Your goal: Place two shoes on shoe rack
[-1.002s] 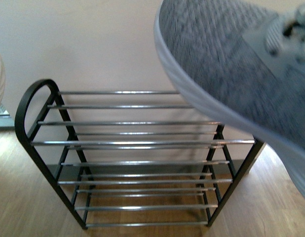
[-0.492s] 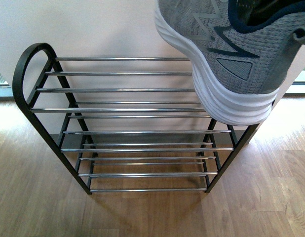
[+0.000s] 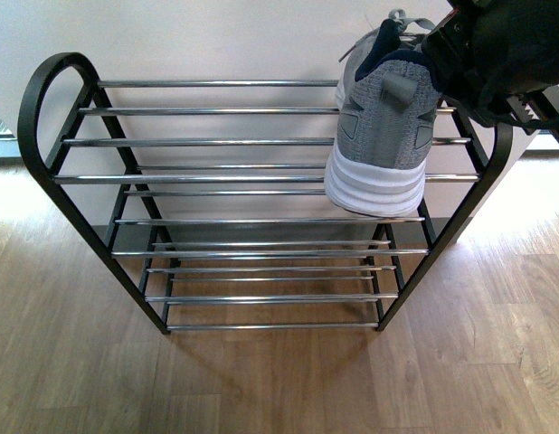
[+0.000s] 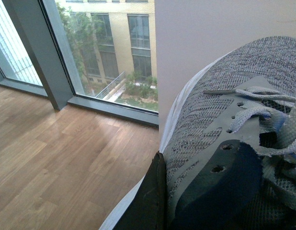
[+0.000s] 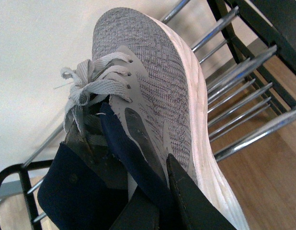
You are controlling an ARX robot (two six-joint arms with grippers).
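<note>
Plainly, the shoe rack (image 3: 42, 117) stands on a wood floor (image 3: 261, 380) against a pale wall (image 3: 216, 36). Over the right end of its top tier hangs a grey sneaker (image 3: 383, 136), heel down, with the right gripper (image 5: 162, 196) clamped on its dark collar. The left gripper (image 4: 156, 201) clamps a second grey sneaker (image 4: 234, 96) near a window (image 4: 114, 48); where it is relative to the rack is unclear.

Wood floor (image 3: 261, 389), white wall (image 3: 216, 36), large window (image 4: 114, 52)

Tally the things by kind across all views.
Grey sneakers: 2, the first sneaker in the right gripper, the second sneaker in the left gripper
Shoe rack: 1
Total: 3
</note>
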